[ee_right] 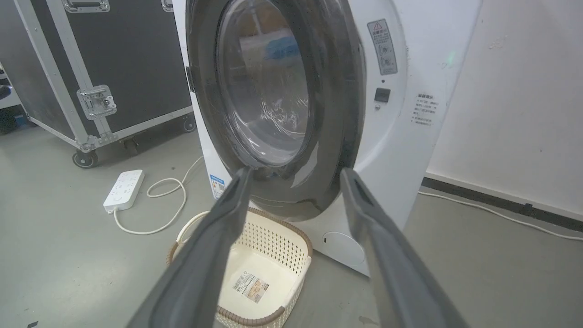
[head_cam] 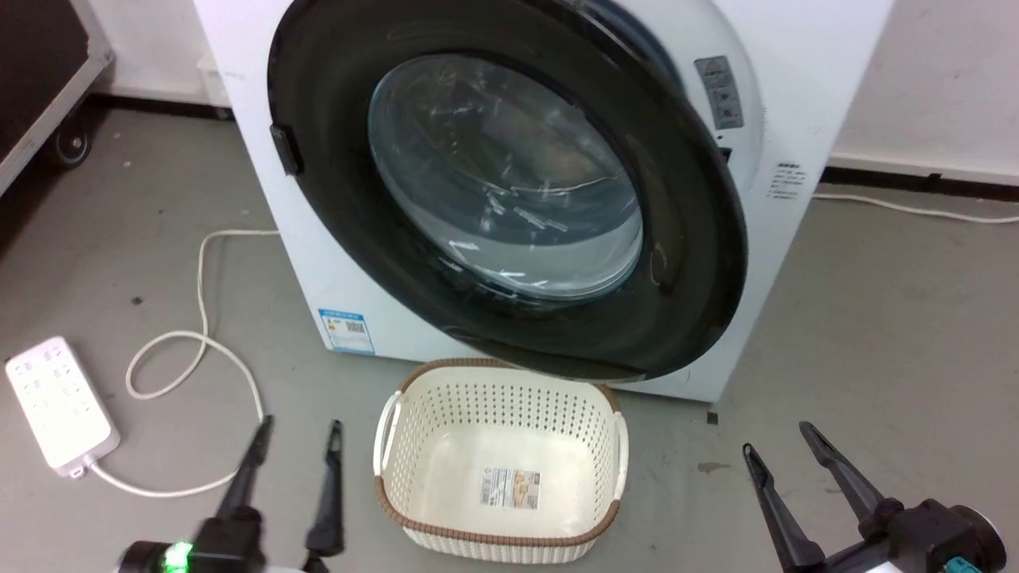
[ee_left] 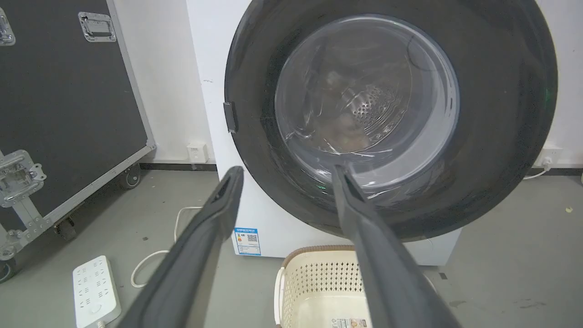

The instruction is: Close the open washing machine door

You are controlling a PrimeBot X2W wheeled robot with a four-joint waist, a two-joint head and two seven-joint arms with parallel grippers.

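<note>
The washing machine door (head_cam: pixel 692 263) is a round glossy black ring around a bulging clear glass bowl. It stands ajar over the front of the white washing machine (head_cam: pixel 310 263). On the door's right side a gap shows the white recess and a grey warning sticker. The steel perforated drum is visible through the glass in the left wrist view, where the door (ee_left: pixel 501 114) looms close. My left gripper (head_cam: pixel 298 434) is open at the lower left, short of the machine. My right gripper (head_cam: pixel 776 439) is open at the lower right. Both hold nothing and touch nothing.
A cream perforated laundry basket (head_cam: pixel 493 402) sits on the floor right below the door, between my grippers. A white power strip (head_cam: pixel 56 402) and its looping cable lie at the left. A black wheeled flight case (ee_left: pixel 59 91) stands left of the machine. A white cable (head_cam: pixel 915 211) runs along the right wall.
</note>
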